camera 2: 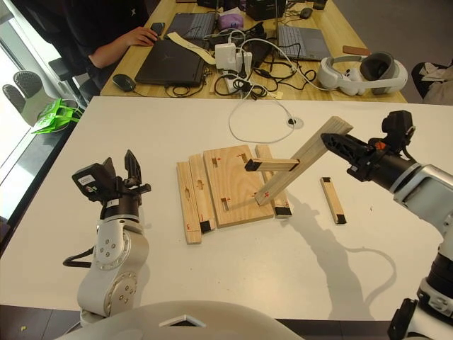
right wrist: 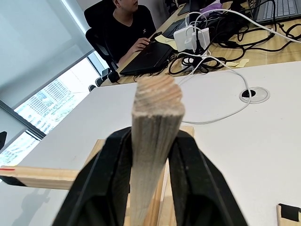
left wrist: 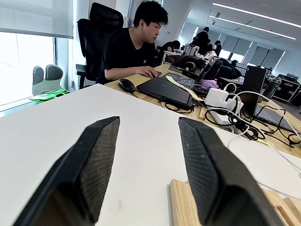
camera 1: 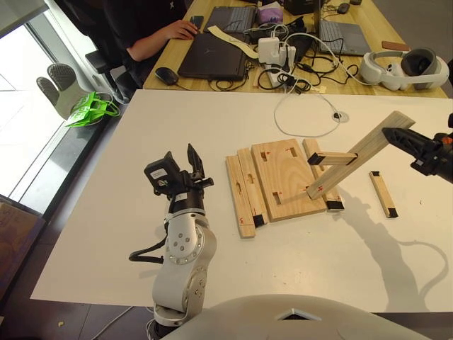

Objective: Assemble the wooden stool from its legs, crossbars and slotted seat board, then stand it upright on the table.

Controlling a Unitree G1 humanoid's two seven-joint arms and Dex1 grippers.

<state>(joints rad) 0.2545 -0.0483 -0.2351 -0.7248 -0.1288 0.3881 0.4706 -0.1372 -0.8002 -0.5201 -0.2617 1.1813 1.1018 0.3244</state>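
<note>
Our right fingers [camera 2: 341, 146] are clamped tight on the top end of one stool leg [camera 1: 354, 159]. A crossbar [camera 1: 333, 157] is already stuck into this leg and pokes out sideways toward our left. We hold the leg tilted in the air, with its low end just over the right edge of the slotted seat board [camera 1: 287, 177]. We think it is held this way so the low end can go down into one of the slots in the board.

The seat board lies flat in the middle of the white counter [camera 1: 177, 113], slots facing up, so that legs can be pushed in from above. Two more legs [camera 1: 244, 190] lie flat against its left side. One loose crossbar [camera 1: 382, 194] lies well apart on the right, easy to reach later.

Our left fingers [camera 1: 182, 168] are partly open and hold nothing. They wait above the counter, near the left side of the wood, maybe ready to steady the board.

The stool is far from done, and the next push needs good aim at a slot
</note>
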